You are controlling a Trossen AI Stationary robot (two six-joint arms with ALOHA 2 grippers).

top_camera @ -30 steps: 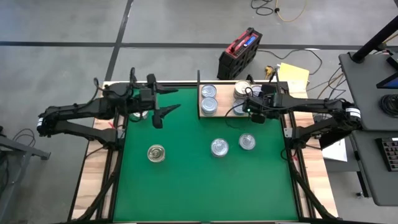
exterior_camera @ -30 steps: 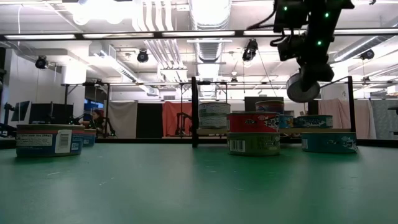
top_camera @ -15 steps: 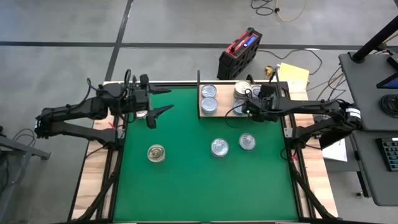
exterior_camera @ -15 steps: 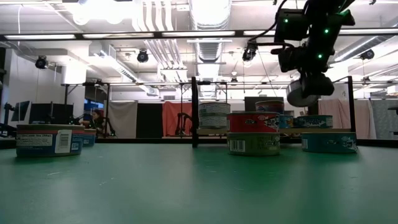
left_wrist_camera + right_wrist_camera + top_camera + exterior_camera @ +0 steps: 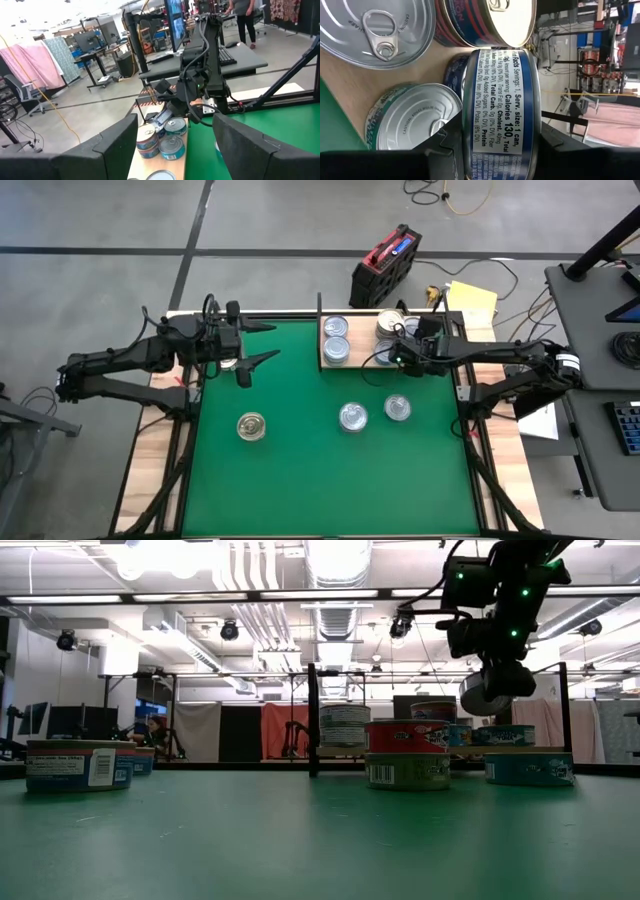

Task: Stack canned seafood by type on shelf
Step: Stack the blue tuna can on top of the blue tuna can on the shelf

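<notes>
My right gripper (image 5: 397, 355) hangs over the right part of the pale wooden shelf (image 5: 362, 340) and is shut on a blue-sided can (image 5: 500, 100). The low view shows that can (image 5: 487, 695) just above the shelf's right-hand cans (image 5: 505, 735). Under it on the shelf lie silver-lidded cans (image 5: 380, 25) and a gold-lidded one (image 5: 490, 15). More cans (image 5: 336, 338) stand on the shelf's left part. My left gripper (image 5: 255, 345) waits open above the mat's far left, touching nothing. My right gripper pinches the can between its two fingers (image 5: 445, 145), one on each flat end, so the printed side wall (image 5: 502, 75) faces the wrist camera. The fingers slant down from the table's right. The can stands on edge in the hold, clear of the cans below.
Loose on the green mat (image 5: 300, 470) are a gold-lidded can (image 5: 251, 426), a red can stacked on another (image 5: 407, 755) and a teal can (image 5: 530, 767). A dark upright post (image 5: 313, 720) marks the shelf's left end. A red and black case (image 5: 385, 265) lies beyond the table.
My right gripper has sunk a little toward the shelf's right-hand cans, still shut on its can, which stays clear of them.
</notes>
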